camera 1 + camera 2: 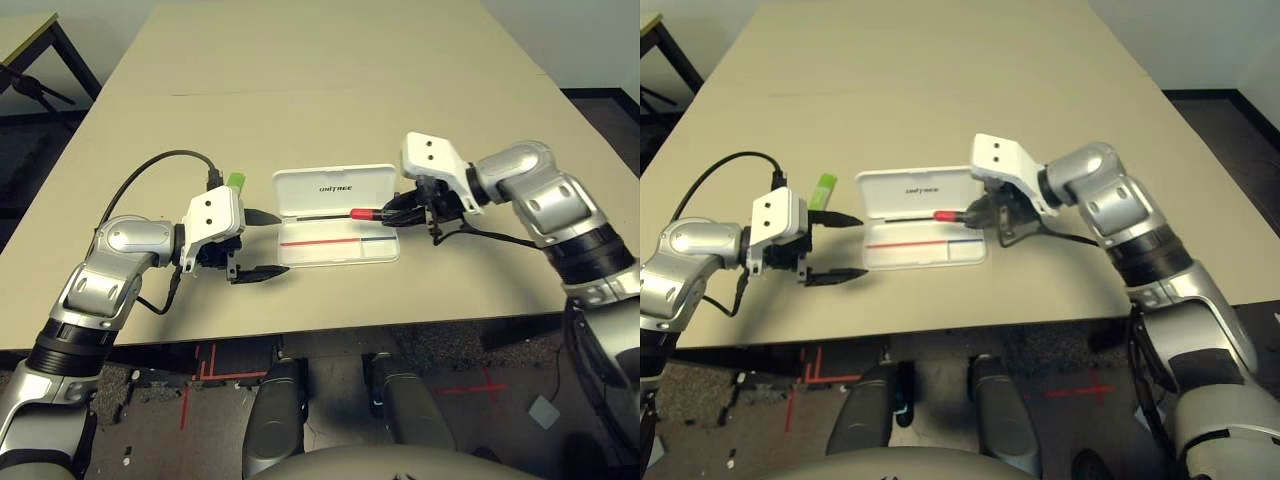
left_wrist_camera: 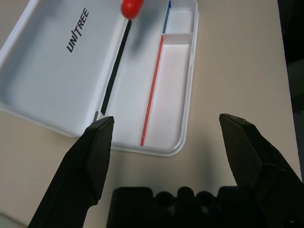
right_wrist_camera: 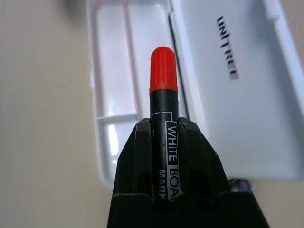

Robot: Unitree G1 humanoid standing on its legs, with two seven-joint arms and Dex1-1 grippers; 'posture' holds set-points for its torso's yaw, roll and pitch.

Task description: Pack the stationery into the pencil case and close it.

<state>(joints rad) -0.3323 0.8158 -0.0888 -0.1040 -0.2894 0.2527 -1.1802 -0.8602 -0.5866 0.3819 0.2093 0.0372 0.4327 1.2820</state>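
The white pencil case [image 1: 335,190] lies open mid-table, its "UNITREE" lid flat at the back and its divided tray [image 1: 340,250] in front. My right gripper [image 1: 395,212] is shut on a black-bodied marker [image 3: 164,71] with a red cap, holding it level over the case's hinge line, cap pointing left. My left gripper [image 1: 278,243] stands open just left of the case, with nothing between its fingers [image 2: 95,156]. Behind the left wrist, a lime-green stick [image 1: 236,181] lies on the table. The tiny dark block is by the case's right end.
The tan table [image 1: 330,100] stretches far back, with a seam across it. A black cable [image 1: 150,165] loops from my left wrist. A dark-framed side table [image 1: 30,60] stands at the far left. The table's front edge [image 1: 300,335] runs close below both grippers.
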